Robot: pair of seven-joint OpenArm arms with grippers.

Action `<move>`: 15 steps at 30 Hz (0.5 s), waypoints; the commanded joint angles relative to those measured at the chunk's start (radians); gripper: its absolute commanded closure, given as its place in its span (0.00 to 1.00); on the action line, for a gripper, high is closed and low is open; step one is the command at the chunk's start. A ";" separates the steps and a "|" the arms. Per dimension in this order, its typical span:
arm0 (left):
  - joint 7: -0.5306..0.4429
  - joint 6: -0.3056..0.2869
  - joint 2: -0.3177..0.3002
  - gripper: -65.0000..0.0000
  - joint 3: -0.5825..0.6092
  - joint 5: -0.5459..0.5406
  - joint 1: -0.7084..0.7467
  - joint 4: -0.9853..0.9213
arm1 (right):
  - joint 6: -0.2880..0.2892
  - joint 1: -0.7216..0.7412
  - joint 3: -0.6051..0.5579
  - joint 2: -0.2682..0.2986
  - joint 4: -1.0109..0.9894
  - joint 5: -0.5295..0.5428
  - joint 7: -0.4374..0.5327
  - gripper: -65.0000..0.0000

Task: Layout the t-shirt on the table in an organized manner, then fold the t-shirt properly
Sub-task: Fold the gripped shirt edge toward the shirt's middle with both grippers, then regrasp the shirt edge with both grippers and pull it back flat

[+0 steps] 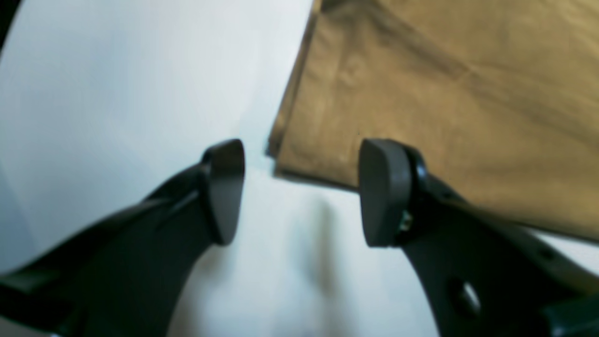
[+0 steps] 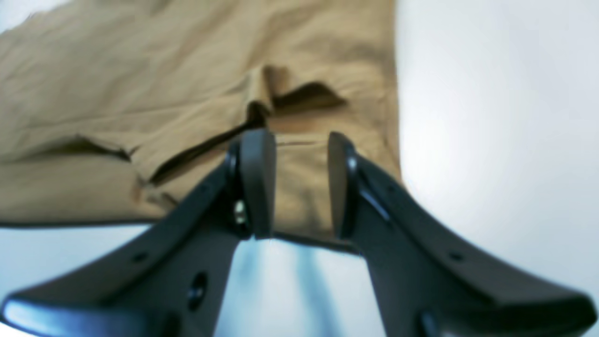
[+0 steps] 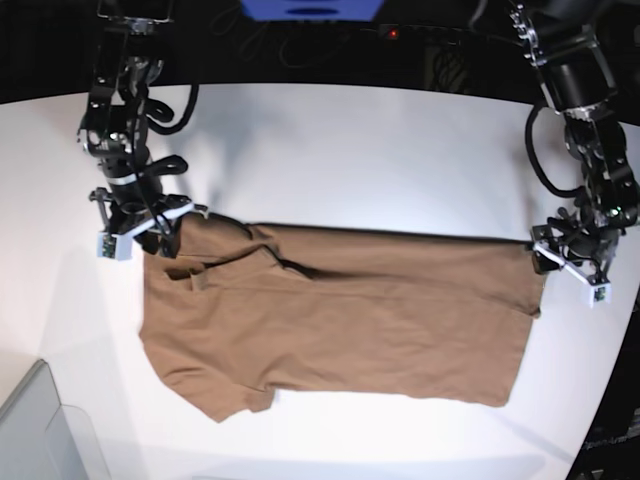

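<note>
The tan-brown t-shirt (image 3: 340,320) lies flat on the white table (image 3: 350,150), stretched left to right with one sleeve at the front left. My left gripper (image 1: 304,192) is open, well above the table at a corner of the shirt (image 1: 444,93); it shows at the shirt's right end in the base view (image 3: 570,262). My right gripper (image 2: 298,182) is open with a narrower gap, over the edge of the shirt (image 2: 140,93) near a fold; it shows at the shirt's upper left corner in the base view (image 3: 150,235). Neither holds cloth.
A grey translucent bin corner (image 3: 40,430) sits at the front left. A blue object (image 3: 310,8) and dark cables lie beyond the table's far edge. The table's curved edge runs close to the left gripper on the right side.
</note>
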 commanded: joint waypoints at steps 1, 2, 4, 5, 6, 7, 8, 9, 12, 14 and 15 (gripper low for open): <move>-0.040 0.001 -0.015 0.42 -0.002 -0.008 -0.024 -0.008 | 0.007 -0.007 0.001 0.002 0.015 0.008 0.019 0.69; -0.068 0.003 -0.015 0.42 -0.002 -0.008 -0.024 -0.027 | 0.007 -0.016 0.004 0.005 0.016 0.008 0.019 0.69; -0.111 0.004 -0.015 0.42 -0.001 -0.008 -0.027 -0.064 | 0.007 -0.028 0.004 0.007 0.018 0.008 0.019 0.69; -0.129 0.004 -0.015 0.42 -0.001 -0.008 -0.027 -0.083 | 0.007 -0.034 0.004 0.008 0.018 0.008 0.017 0.69; -0.149 0.004 -0.015 0.42 -0.001 -0.008 -0.028 -0.103 | 0.007 -0.039 0.004 0.008 0.019 0.008 0.017 0.69; -0.168 0.003 -0.015 0.42 0.002 -0.006 -0.030 -0.118 | 0.007 -0.045 0.004 0.008 0.019 0.008 0.016 0.69; -0.187 0.003 -0.015 0.42 0.005 -0.005 -0.030 -0.127 | 0.007 -0.053 0.004 0.008 0.019 0.008 0.016 0.68; -0.207 0.001 -0.015 0.42 0.007 -0.005 -0.031 -0.136 | 0.007 -0.059 0.004 0.008 0.019 0.008 0.016 0.68; -0.252 0.001 -0.014 0.42 0.008 0.000 -0.054 -0.167 | 0.007 -0.073 0.004 0.008 0.021 0.008 0.016 0.62; -0.267 0.001 -0.014 0.42 0.008 0.000 -0.074 -0.207 | 0.007 -0.074 0.004 0.008 0.021 0.008 0.016 0.54; -0.269 0.001 -0.014 0.42 0.008 0.000 -0.083 -0.227 | 0.007 -0.076 0.004 0.008 0.021 0.006 0.016 0.50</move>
